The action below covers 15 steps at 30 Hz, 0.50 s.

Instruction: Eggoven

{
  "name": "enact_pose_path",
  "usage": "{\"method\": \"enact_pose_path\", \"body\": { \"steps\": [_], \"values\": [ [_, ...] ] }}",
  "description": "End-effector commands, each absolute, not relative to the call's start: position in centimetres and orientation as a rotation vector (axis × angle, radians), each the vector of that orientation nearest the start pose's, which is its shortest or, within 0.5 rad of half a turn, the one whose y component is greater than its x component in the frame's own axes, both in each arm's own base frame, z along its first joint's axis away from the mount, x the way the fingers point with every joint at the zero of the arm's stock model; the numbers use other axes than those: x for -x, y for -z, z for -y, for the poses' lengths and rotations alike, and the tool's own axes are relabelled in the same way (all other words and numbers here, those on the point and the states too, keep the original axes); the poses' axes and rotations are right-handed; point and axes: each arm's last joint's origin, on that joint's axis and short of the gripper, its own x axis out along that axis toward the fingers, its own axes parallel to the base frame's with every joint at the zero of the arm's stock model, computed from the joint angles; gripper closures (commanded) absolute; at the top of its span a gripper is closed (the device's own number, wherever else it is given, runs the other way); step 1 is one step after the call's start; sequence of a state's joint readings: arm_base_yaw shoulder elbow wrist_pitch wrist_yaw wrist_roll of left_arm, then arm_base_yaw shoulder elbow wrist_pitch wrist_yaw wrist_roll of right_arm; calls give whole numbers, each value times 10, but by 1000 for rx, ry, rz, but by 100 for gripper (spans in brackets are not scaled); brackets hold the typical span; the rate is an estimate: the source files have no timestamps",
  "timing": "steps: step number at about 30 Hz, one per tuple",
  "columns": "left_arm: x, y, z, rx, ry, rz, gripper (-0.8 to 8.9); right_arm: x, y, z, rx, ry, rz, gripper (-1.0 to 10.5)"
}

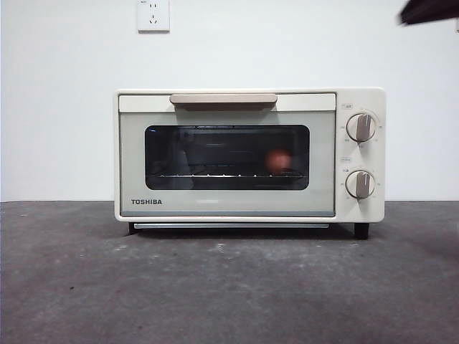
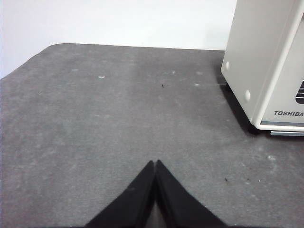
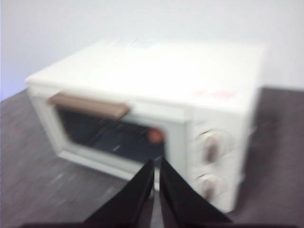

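A cream TOSHIBA toaster oven [image 1: 249, 154] stands on a dark grey table [image 1: 229, 287] against a white wall [image 1: 57, 100]. Its dark glass door [image 1: 226, 157] is closed, with the beige handle [image 1: 223, 99] along the top edge and two knobs [image 1: 361, 127] stacked on the panel beside the door. The reddish-brown egg [image 1: 278, 160] sits inside the oven on the wire rack [image 1: 215, 173], seen through the glass toward the knob side.

The right gripper [image 3: 156, 164] hangs above and in front of the oven, its two black jaws drawn nearly together with only a thin slit between them, holding nothing. In the blurred right wrist view the egg [image 3: 155, 136] shows just beyond the jaw tips, behind the glass; the oven [image 3: 156, 109] lies ahead of the gripper and the knobs [image 3: 211, 148] off to one side.

The left gripper [image 2: 155, 164] rests low over bare table [image 2: 95, 123], jaws pressed together at the tips and empty. The oven's corner [image 2: 266, 61] stands well ahead of it and to one side, apart from the jaws.

A wall socket [image 1: 153, 14] is mounted above the oven. A dark arm tip [image 1: 429, 10] shows at the upper corner of the front view.
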<state>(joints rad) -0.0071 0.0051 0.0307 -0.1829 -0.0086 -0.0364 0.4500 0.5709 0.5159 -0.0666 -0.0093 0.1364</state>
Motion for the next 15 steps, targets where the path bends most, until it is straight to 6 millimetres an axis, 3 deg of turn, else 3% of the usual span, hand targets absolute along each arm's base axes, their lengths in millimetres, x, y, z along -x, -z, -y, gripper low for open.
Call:
{"method": "enact_pose_path", "body": {
  "steps": [1, 7, 15],
  "values": [
    [-96, -148, 0, 37, -5, -182, 808, -129, -275, -44, -73, -430, -126, 944],
    [-96, -148, 0, 37, -5, -182, 808, -112, -252, -13, -48, -213, -36, 944],
    [-96, -148, 0, 37, -5, -182, 808, -99, -201, -3, -36, -88, 28, 944]
  ]
}}
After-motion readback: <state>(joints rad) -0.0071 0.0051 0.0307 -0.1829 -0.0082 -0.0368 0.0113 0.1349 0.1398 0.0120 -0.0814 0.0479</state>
